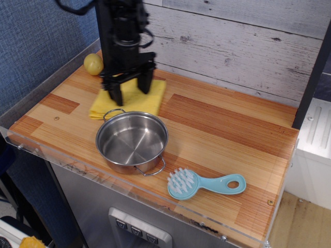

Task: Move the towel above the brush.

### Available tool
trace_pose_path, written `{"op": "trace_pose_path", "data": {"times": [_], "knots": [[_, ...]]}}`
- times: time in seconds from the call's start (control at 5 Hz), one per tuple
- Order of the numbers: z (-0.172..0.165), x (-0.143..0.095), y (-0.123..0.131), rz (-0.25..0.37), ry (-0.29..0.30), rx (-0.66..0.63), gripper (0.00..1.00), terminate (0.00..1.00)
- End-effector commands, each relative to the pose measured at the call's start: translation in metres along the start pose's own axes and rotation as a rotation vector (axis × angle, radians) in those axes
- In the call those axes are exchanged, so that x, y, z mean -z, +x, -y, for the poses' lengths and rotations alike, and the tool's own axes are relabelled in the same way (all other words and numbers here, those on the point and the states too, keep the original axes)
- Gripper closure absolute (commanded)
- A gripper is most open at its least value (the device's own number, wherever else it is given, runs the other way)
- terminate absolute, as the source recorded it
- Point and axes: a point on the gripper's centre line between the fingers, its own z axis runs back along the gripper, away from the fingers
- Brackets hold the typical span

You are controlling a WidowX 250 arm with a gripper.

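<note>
No text, label, brand, number or sign can be read anywhere in this view.
</note>
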Motion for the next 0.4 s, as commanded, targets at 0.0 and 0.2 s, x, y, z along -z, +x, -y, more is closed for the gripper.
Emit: {"op": "trace_pose_path", "data": {"times": [0.0,0.2], "knots": [[0.049,-0.014,-0.021,-0.013,-0.059,0.082,0.0,0.0],[0.067,-0.013,-0.041,-0.025,-0.072,0.13,0.0,0.0]]}}
